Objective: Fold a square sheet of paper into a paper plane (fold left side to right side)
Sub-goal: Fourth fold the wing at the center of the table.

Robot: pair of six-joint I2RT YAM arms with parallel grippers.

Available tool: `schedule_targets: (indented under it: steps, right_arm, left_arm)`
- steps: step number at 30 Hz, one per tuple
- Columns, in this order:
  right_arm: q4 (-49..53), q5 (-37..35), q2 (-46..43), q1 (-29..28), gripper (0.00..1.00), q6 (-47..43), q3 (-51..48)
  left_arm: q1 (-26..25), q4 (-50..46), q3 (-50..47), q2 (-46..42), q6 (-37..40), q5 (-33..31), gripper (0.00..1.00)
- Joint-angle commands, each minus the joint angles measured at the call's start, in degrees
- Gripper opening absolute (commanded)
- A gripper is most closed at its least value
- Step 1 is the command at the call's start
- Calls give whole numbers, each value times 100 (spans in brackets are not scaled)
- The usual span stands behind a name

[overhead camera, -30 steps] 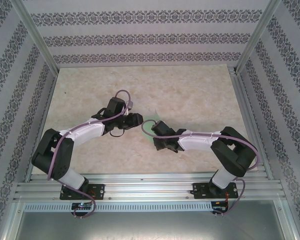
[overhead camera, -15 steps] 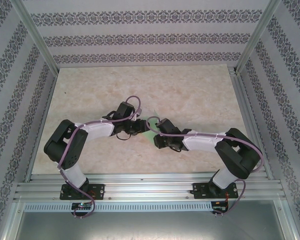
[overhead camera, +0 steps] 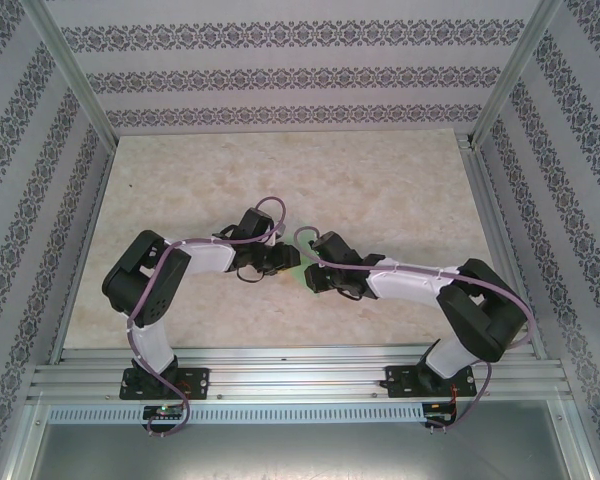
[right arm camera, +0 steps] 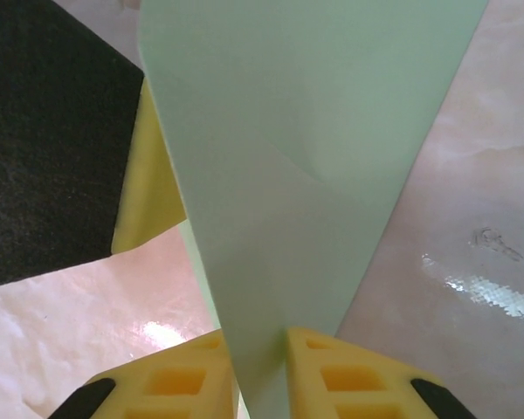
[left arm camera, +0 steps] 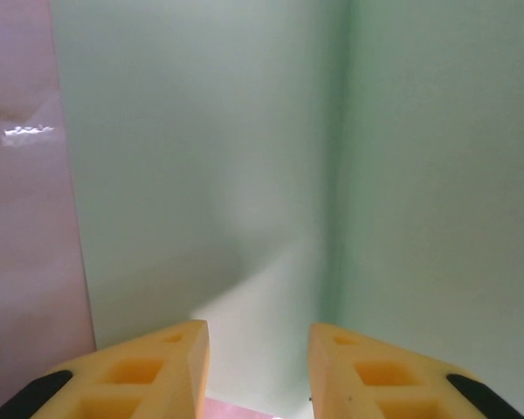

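My left gripper stands partly open, with a clear gap between its two yellow fingertips. In that gap lies a paler flap of the paper plane, and right at the near edge there is a sliver of pink surface. Whether my pads touch the paper I cannot tell. Ahead of the tips the light green sheet spreads wide. A lengthwise crease runs away from me just right of the gap. Off to the left of the fingers is the bare table.

My right gripper is closed down to a narrow slot, and the slot is filled. The tapered end of the paper plane runs straight down between its yellow fingertips but is not pinched there. Past the tips the paper widens like a fan, and a slanting crease crosses it a little beyond the gripper. To the right of the paper the glossy marbled table lies underneath. To the left and farther out, one yellow finger of my left gripper stands just beside the paper's edge.

Seen from above, my two grippers meet nose to nose over the table, with a sliver of green showing between them.
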State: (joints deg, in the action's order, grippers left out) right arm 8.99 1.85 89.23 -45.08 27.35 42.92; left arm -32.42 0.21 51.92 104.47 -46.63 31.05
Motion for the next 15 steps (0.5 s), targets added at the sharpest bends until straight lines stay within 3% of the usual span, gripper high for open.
schedule_targets:
  steps: [1,6,15]
  right_arm:
    - [-6,130,152,58,19,51,188]
    - [4,209,362,59,18,37,320]
    - [283,174,-220,72,35,102,193]
  left_arm:
    - [-80,243,118,3,-15,66,38]
    - [-80,426,60,12,-126,121,40]
    - [-90,525,50,107,-181,158,40]
